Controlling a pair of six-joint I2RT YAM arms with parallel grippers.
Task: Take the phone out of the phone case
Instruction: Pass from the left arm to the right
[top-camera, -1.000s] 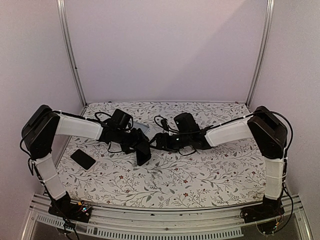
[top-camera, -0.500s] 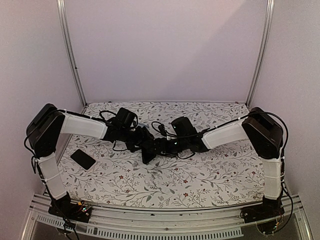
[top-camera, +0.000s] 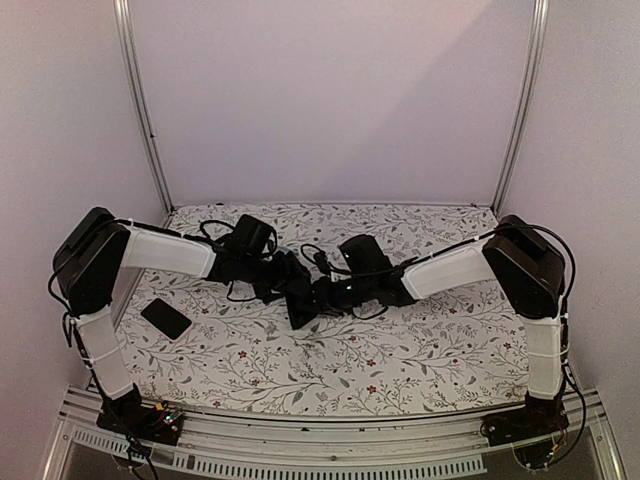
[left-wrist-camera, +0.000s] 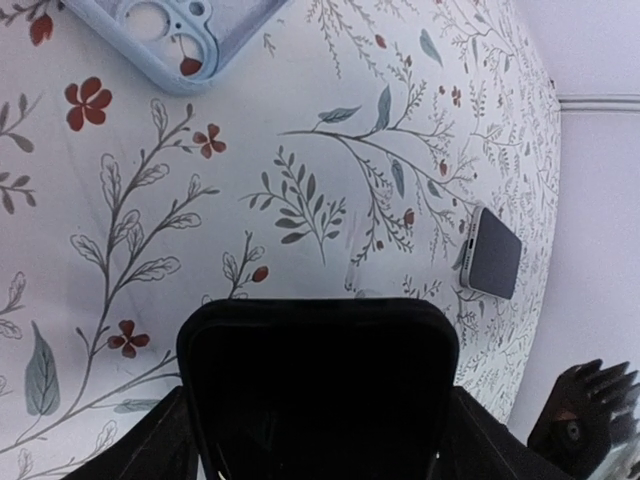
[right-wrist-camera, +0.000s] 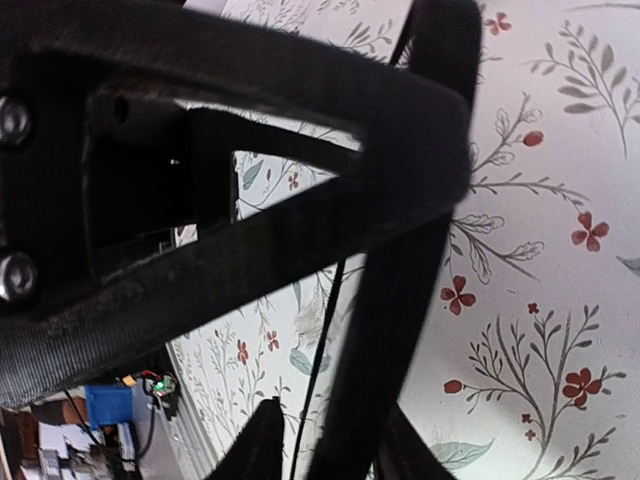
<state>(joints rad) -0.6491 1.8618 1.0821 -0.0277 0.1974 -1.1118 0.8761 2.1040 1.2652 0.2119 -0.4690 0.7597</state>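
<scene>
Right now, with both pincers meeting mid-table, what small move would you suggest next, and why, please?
Probably close the right pincer on the dark edge between its fingers. The left pincer clamps the case, and table shows beside that edge, so the right grip looks unfinished.

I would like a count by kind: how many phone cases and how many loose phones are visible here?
Phone cases: 2 (light blue phone case on the table; black phone case, held)
Loose phones: 1 (phone on the table)
Total: 3
</scene>
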